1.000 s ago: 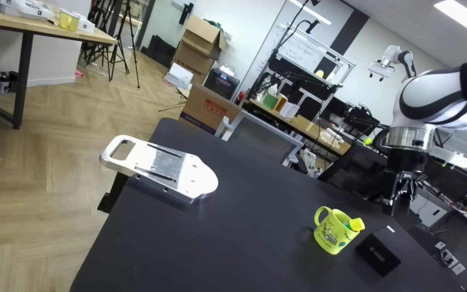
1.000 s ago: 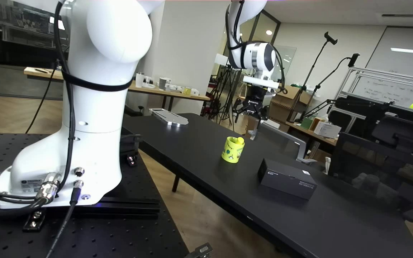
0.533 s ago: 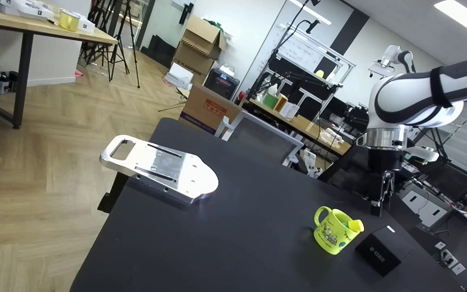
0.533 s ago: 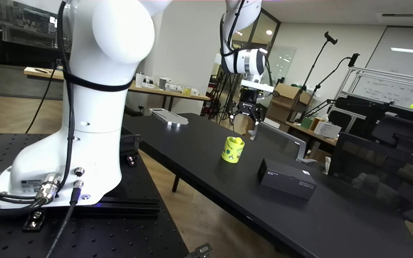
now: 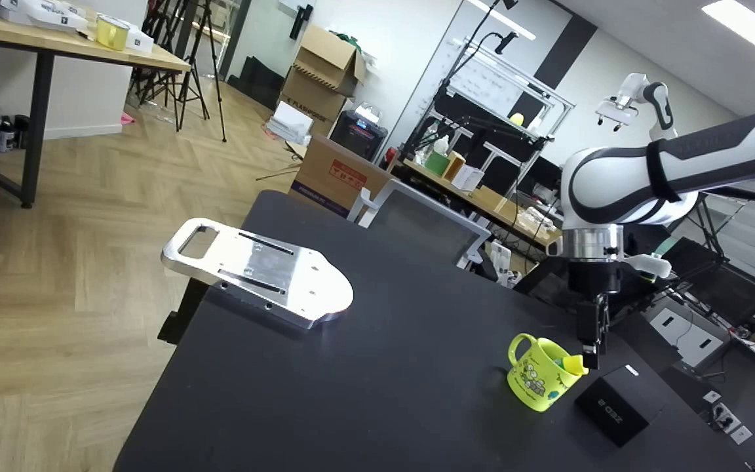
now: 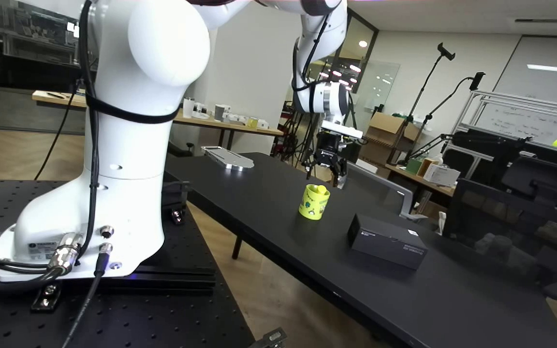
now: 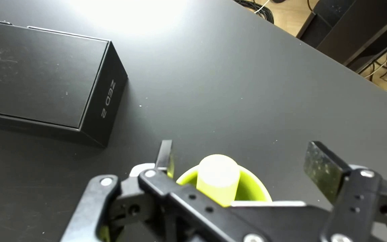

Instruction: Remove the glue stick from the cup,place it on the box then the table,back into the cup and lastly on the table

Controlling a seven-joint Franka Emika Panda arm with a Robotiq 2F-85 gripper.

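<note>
The lime yellow-green cup [image 5: 535,380] stands on the black table [image 5: 384,380] and also shows in an exterior view [image 6: 313,207]. The glue stick [image 5: 574,364] leans inside the cup, its yellow cap above the rim and a bit of green body showing; the rest is hidden in the cup. My gripper [image 5: 592,354] is open and empty, just above and beside the cup on the box side. In the wrist view the cap [image 7: 218,173] lies between the open fingers [image 7: 244,161], nearer the left finger, untouched. The black ZED 2 box [image 7: 42,74] lies close by on the table.
A silver metal plate [image 5: 266,269] lies at the table's far end. A grey-framed chair [image 5: 417,223] stands against the table edge behind the cup. A black office chair [image 6: 515,232] stands beside the table near the box.
My gripper has moved down and across toward the cup, staying open. The glue stick's cap has shifted slightly in the cup. The cup and box have not moved.
</note>
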